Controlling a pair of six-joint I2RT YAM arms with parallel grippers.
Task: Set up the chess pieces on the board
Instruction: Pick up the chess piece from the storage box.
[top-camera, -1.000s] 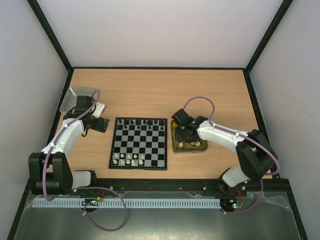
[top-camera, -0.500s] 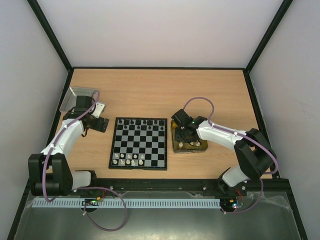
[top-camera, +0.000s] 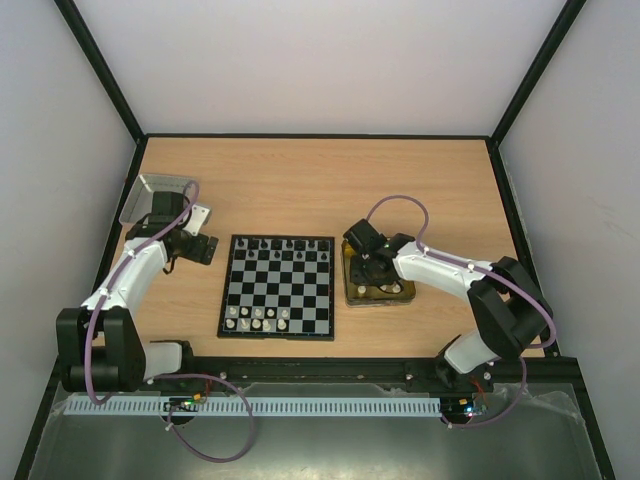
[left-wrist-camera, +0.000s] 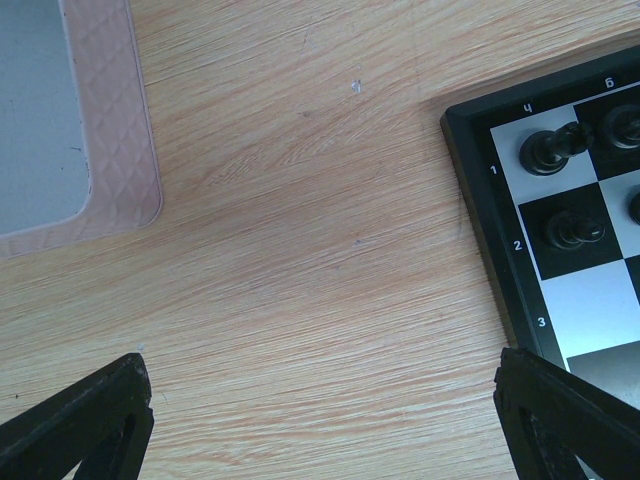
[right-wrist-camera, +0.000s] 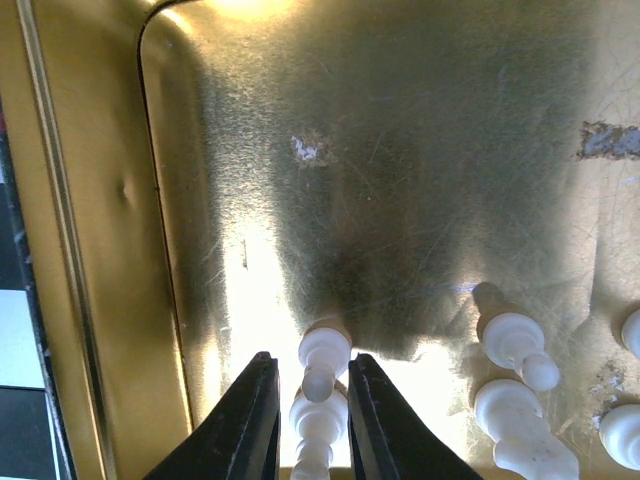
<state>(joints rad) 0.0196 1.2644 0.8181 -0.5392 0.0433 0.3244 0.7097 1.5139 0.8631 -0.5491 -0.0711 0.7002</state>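
Observation:
The board (top-camera: 281, 286) lies mid-table, with black chess pieces (top-camera: 283, 244) along its far rows and white ones (top-camera: 256, 318) near the front. My right gripper (top-camera: 368, 272) is down in the gold tray (top-camera: 401, 297). In the right wrist view, the right gripper (right-wrist-camera: 312, 366) is part open around a white chess piece (right-wrist-camera: 318, 425), with a smaller white piece (right-wrist-camera: 324, 350) at its tips. More white pieces (right-wrist-camera: 512, 342) lie to the right. My left gripper (left-wrist-camera: 320, 365) hangs open over bare wood beside the board's corner (left-wrist-camera: 585, 300), where black pieces (left-wrist-camera: 546, 150) stand.
A silver-grey tin lid (top-camera: 150, 196) sits at the far left, its rim (left-wrist-camera: 105, 150) showing in the left wrist view. The gold tray's wall (right-wrist-camera: 95, 250) runs just left of my right fingers, with the board's edge (right-wrist-camera: 15, 350) beyond it.
The right jaws have narrowed onto the white piece in the tray. Both arms are otherwise still.

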